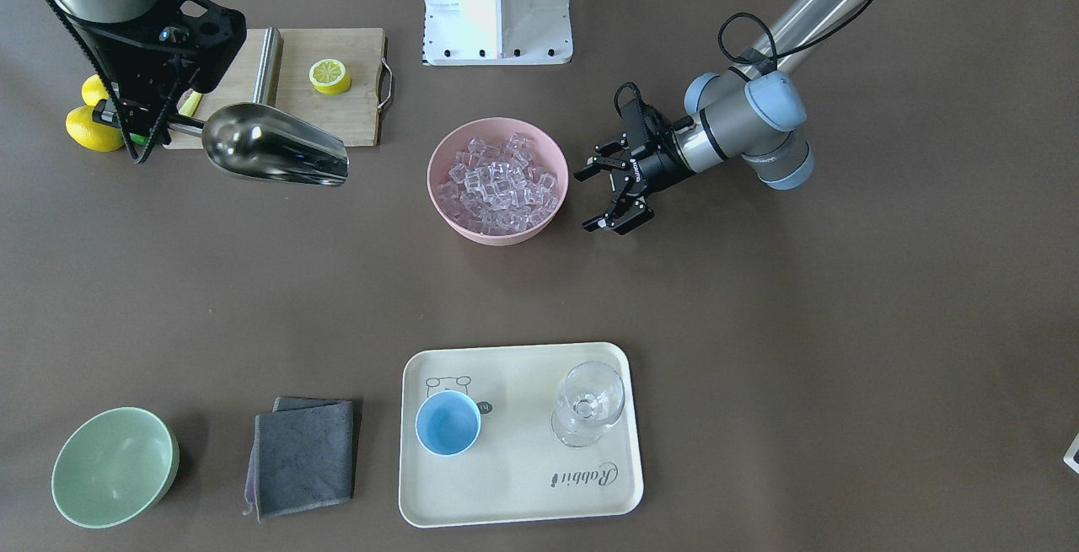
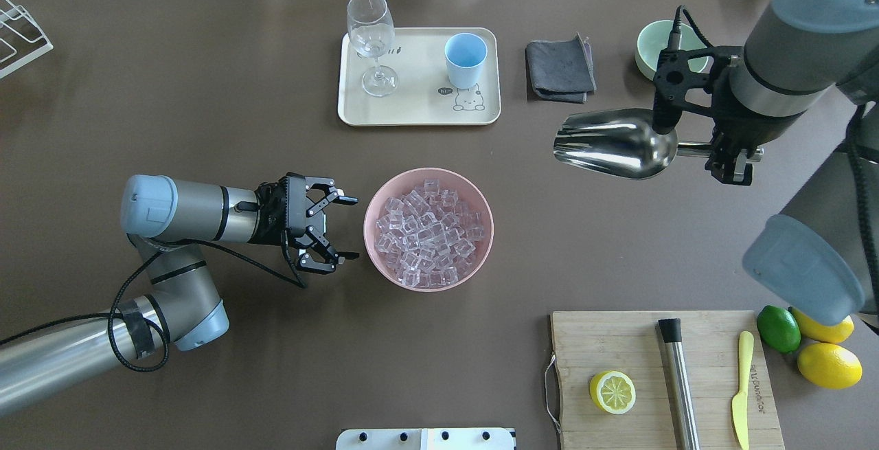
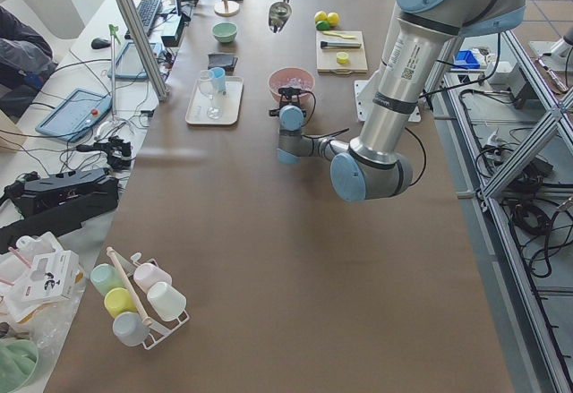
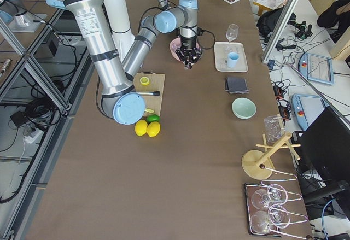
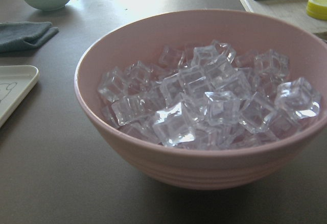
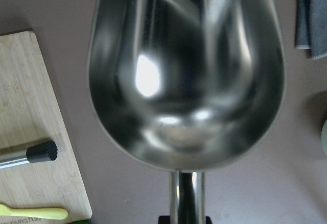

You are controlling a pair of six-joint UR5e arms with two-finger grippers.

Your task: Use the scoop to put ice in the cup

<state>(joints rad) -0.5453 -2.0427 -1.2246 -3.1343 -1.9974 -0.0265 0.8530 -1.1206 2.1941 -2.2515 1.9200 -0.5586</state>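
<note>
The ice [image 2: 429,230] is a heap of clear cubes in a pink bowl [image 2: 374,230] at mid-table, also shown in the left wrist view [image 5: 204,101]. The light-blue cup [image 2: 465,58] stands upright on a cream tray [image 2: 419,110] at the far side. My right gripper [image 2: 728,154] is shut on the handle of the steel scoop [image 2: 614,144] and holds it level above the table, right of the bowl. The scoop's trough [image 6: 186,71] is empty. My left gripper [image 2: 351,227] is open and empty, just left of the pink bowl, not touching it.
A stemmed glass [image 2: 371,38] shares the tray. A grey cloth [image 2: 560,69] and a pale green bowl [image 2: 649,45] lie behind the scoop. A cutting board [image 2: 638,340] with a lemon half [image 2: 612,391], steel cylinder [image 2: 680,381] and yellow knife [image 2: 741,388] sits near right.
</note>
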